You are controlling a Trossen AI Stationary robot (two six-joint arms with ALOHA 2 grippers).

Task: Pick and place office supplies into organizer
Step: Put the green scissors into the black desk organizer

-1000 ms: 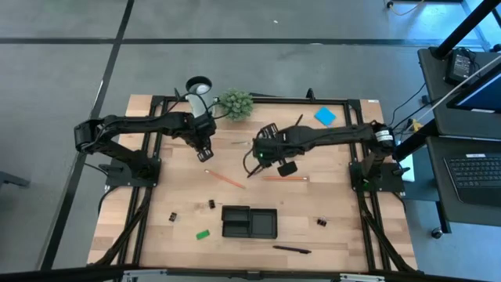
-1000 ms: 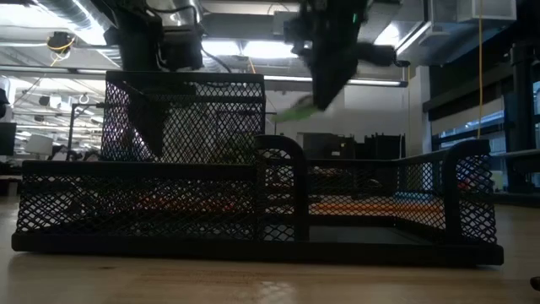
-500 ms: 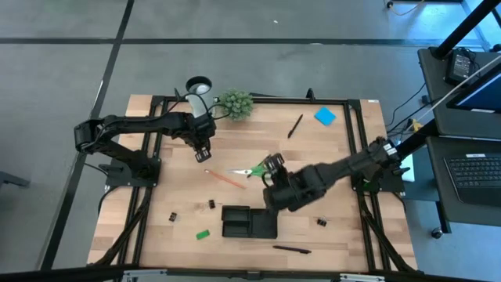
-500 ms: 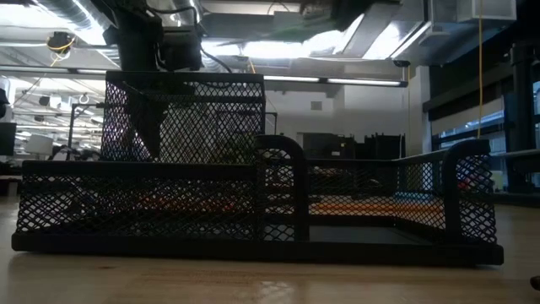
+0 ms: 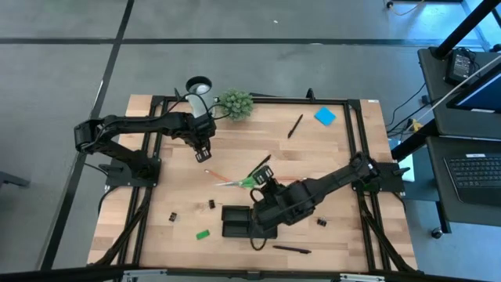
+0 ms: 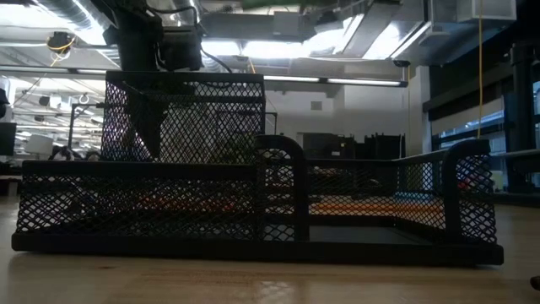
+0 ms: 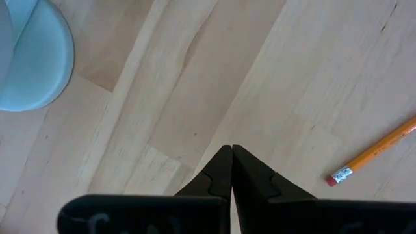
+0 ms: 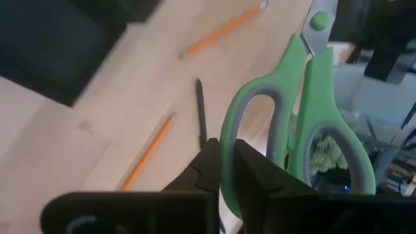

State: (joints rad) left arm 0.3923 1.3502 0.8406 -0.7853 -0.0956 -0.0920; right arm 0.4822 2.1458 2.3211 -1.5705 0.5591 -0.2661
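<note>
We see the green-handled scissors (image 8: 305,123) clamped by one handle loop in the jaws of the right gripper (image 5: 264,197), carried in the air high up behind the organizer (image 5: 236,222), which sits near the front edge of the counter (image 5: 156,168); the blades poke out to the left. In our judgement the task is in its early part: the organizer's compartments look bare as far as the high view shows, and the scissors are not yet released.

Most supplies lie loose: an orange pencil (image 5: 225,178) near the middle; a black pen (image 5: 294,125) and the blue sticky-note pad (image 5: 325,117) toward the back right corner; another black pen (image 5: 291,250) along the front edge; the green eraser (image 5: 203,233) and small binder clips (image 5: 171,216) toward the front left; one more clip (image 5: 321,222) right of the organizer.

The left gripper (image 5: 203,151) waits over the back left part of the counter, its jaws pressed together on nothing.

The counter is pale wood on a black frame; a white cup (image 5: 199,84) and a small potted plant (image 5: 236,103) stand at the back edge; beyond lie grey floor and a desk with a keyboard (image 5: 476,173); the low view looks through the organizer's mesh into a hall with ceiling lights.
</note>
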